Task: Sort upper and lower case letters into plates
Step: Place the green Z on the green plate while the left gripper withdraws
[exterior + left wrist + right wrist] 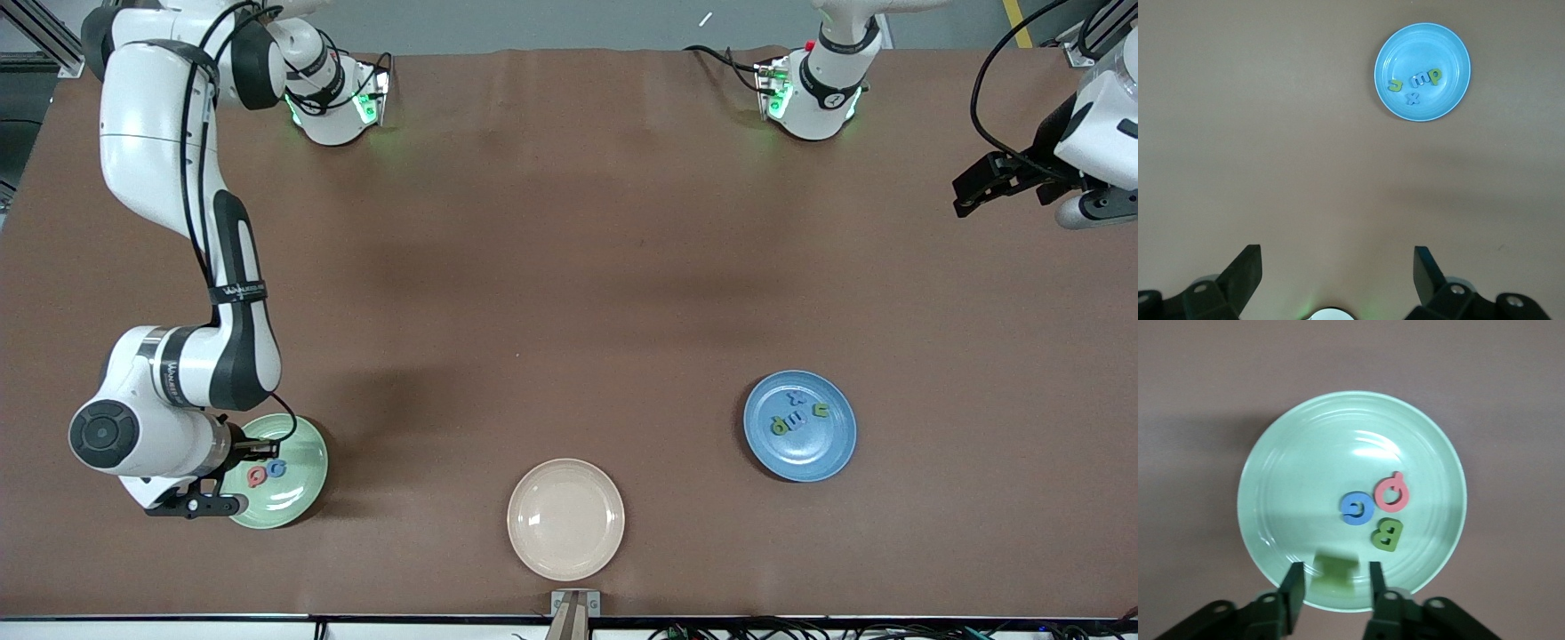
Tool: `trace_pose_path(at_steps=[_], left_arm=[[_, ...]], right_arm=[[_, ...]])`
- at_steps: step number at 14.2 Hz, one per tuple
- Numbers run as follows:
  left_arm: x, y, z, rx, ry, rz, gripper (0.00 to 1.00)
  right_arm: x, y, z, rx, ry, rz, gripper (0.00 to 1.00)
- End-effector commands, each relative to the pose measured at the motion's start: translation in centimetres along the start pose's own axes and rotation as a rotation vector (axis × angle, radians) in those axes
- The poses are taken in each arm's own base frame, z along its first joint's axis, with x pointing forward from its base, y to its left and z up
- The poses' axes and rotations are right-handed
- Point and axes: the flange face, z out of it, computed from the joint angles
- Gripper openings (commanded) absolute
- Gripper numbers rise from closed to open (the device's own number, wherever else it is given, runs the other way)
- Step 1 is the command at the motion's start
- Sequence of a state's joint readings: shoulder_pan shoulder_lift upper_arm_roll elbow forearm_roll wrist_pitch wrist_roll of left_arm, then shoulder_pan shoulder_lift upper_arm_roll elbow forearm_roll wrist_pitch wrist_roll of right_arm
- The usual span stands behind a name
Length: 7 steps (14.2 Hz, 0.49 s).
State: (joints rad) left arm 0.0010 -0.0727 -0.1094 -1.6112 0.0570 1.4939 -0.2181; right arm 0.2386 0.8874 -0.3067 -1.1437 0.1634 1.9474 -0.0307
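My right gripper (1333, 587) hangs over the pale green plate (1298, 473), jaws parted around a small green letter piece (1333, 571). It looks light, stiff and thin, best pinched across flat edges. The left gripper (1338, 267) waits wide open and empty, well apart from the blue plate (831, 449).

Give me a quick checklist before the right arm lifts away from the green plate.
1. Right gripper open: ok, gaps show on both sides of the green piece between its fingers.
2. Piece over the green plate: ok.
3. Piece resting on the plate: cannot tell.
4. Blue G, pink Q and green B apart from the fingers: ok.
5. Left gripper open, waiting over bare table: ok.
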Motion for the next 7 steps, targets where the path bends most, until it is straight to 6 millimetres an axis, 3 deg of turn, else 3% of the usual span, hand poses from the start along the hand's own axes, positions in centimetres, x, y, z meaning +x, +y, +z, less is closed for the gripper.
trace_pose_path(at_steps=[1,3,4,7], left_arm=[[-0.1,0.5,0.0,-0.031,0.028,0.026,1.00],[0.2,1.1,0.2,-0.064,0.042,0.030,1.00],[0.3,1.2,0.3,-0.064,0.040,0.031,1.00],[0.2,2.3,0.8,-0.055,0.029,0.059,1.00]], right_arm=[[-0.4,0.2,-0.7,0.021,0.004,0.007,1.00],[-0.4,-0.3,-1.3,0.028,0.007,0.003,1.00],[-0.5,0.0,-3.1,0.033,0.025,0.009,1.00],[-3.0,1.6,-12.9,0.071,0.075,0.022,1.00]])
